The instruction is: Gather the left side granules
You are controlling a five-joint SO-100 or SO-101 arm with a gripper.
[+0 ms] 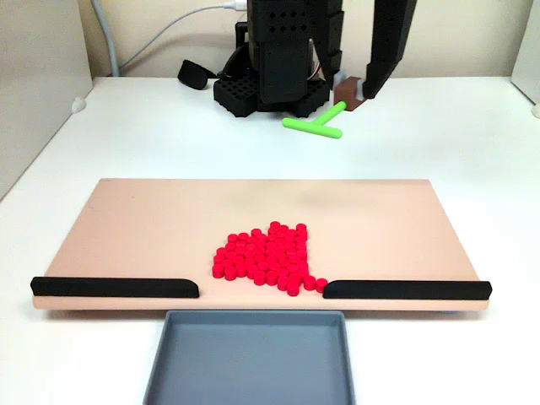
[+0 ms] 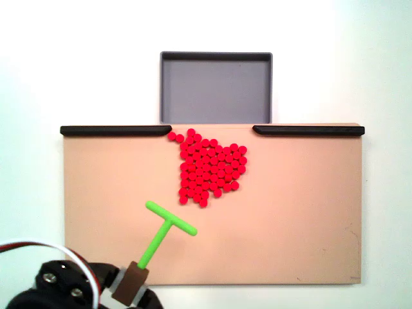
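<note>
The granules [image 1: 266,257] [image 2: 209,167] are small red cylinders packed in one cluster at the middle of a beige board [image 1: 126,236] [image 2: 302,212], close to the gap between two black bars. My gripper [image 1: 353,91] [image 2: 134,278] is shut on the stem end of a green T-shaped stick [image 1: 316,125] [image 2: 164,232]. The stick's crossbar points toward the cluster and stays well apart from it. In a fixed view the crossbar [image 2: 170,217] lies below and left of the granules.
Two black bars [image 1: 114,288] [image 1: 405,289] line the board's edge with a gap between them. A grey tray [image 1: 249,359] [image 2: 215,87] sits just past that gap. The arm's black base [image 1: 270,84] and white cables stand behind the board.
</note>
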